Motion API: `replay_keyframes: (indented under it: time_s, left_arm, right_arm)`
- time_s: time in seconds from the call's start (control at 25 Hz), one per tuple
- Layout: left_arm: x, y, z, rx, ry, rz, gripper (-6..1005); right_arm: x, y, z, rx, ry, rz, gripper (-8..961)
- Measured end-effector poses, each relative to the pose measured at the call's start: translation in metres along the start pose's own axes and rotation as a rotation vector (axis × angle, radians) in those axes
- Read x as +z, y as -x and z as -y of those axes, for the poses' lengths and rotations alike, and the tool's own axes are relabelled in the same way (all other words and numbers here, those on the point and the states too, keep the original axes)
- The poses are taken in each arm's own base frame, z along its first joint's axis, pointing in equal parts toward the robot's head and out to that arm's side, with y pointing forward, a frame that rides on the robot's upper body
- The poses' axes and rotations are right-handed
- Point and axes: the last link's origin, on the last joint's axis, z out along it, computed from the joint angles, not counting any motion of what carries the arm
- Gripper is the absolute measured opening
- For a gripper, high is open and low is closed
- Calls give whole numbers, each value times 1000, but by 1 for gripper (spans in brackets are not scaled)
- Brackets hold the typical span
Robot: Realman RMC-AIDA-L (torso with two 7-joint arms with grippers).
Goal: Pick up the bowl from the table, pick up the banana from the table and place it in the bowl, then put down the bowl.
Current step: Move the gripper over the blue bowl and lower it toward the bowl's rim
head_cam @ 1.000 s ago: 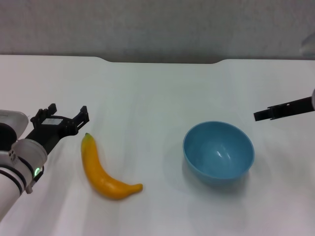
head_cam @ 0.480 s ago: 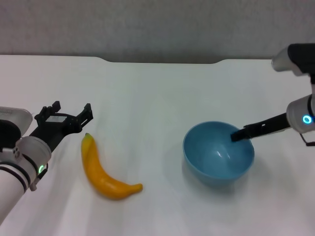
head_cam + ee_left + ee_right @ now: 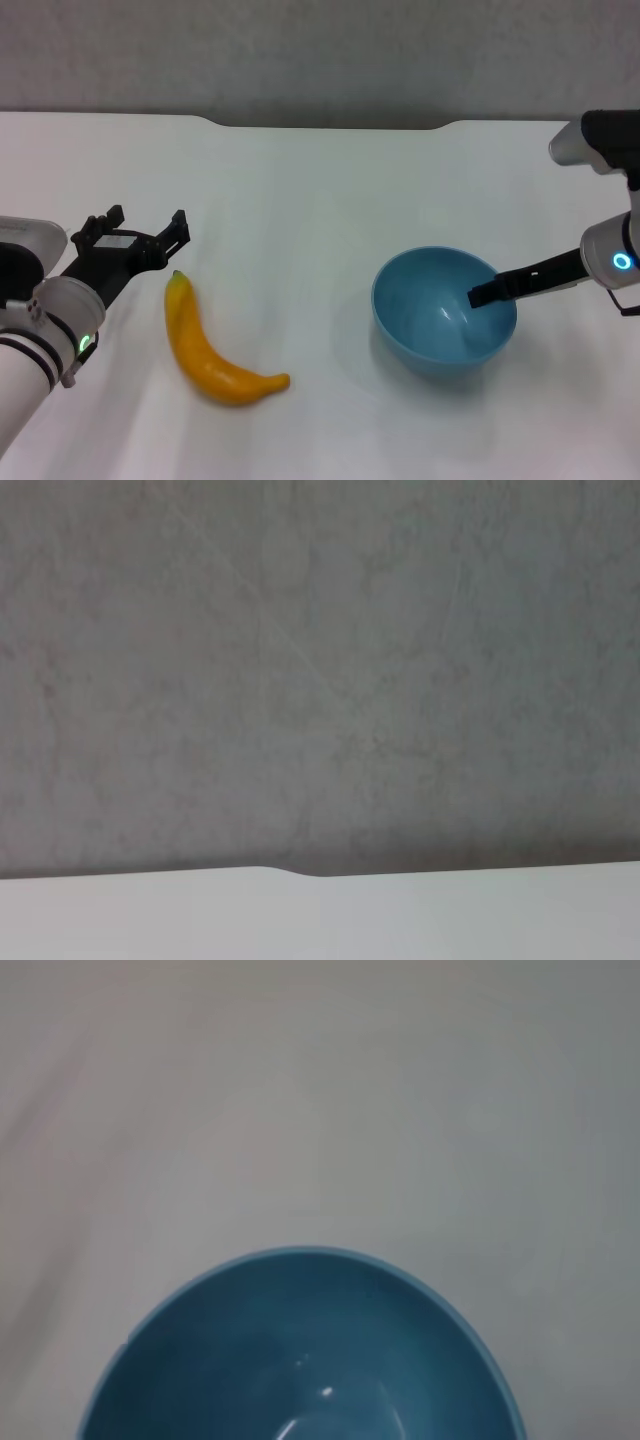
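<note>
Right end effector [image 3: 480, 295] reaches over the bowl's [image 3: 440, 315] right rim, one dark finger dipping inside; whether it's parted or closed, can't tell. Risk: a shallow pinch on that glossy wall could slip or tip the bowl. Left end effector [image 3: 135, 240], spread wide, hovers well left of the bowl, beside the banana [image 3: 205, 345]. One bowl, one banana, one counter [image 3: 300, 180].

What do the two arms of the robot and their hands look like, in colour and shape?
Both arms are white with black bands and a small glowing ring light, green on the left, blue on the right. The left hand is black, with two prongs. The right hand shows as a thin black bar.
</note>
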Motion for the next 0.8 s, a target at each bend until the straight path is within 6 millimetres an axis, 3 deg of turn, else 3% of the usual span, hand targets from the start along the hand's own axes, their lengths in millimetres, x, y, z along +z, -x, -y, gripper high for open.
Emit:
replay_keyframes:
  time_s: [0.56, 0.8]
  left_arm:
    - [0, 1, 4, -4, -13, -1, 893]
    - [-1, 2, 5, -2, -16, 2, 893]
  right_arm:
    - [13, -10, 0, 4, 1, 27, 569]
    - [14, -13, 0, -16, 32, 69, 448]
